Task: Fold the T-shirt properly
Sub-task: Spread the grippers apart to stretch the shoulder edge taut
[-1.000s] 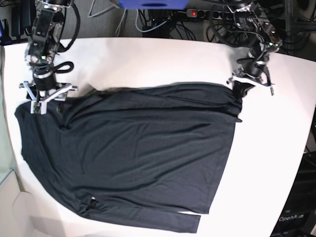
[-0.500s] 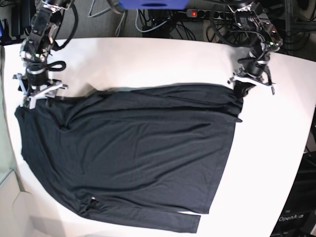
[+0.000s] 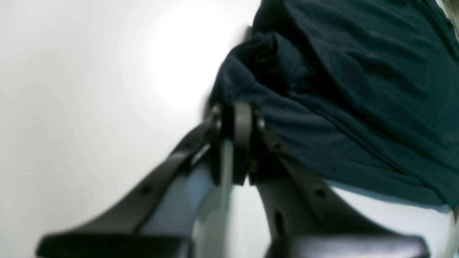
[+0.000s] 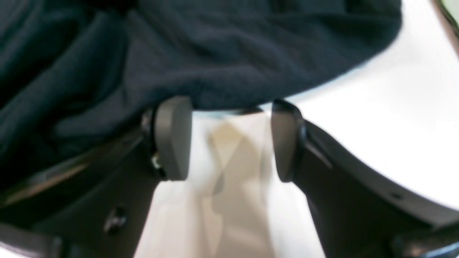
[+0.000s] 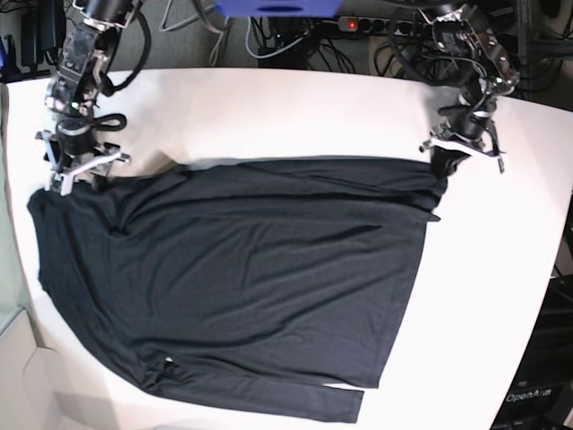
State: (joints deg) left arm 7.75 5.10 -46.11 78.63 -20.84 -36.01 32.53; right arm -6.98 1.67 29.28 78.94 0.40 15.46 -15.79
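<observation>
The black T-shirt lies spread flat on the white table, with one sleeve folded along its near edge. At the shirt's far right corner in the base view, my left gripper is shut on a bunched bit of fabric. The left wrist view shows its jaws pressed together on the dark cloth. My right gripper stands at the far left corner. In the right wrist view its fingers are wide open, and the shirt's edge lies just at their tips, not between them.
Cables and a power strip run behind the table's far edge, beside a blue object. The table's right edge curves inward toward a dark box at the lower right.
My right gripper shifted left and slightly away along the shirt's far left corner, staying open. My left gripper kept its grip and drew the right corner slightly rightward.
</observation>
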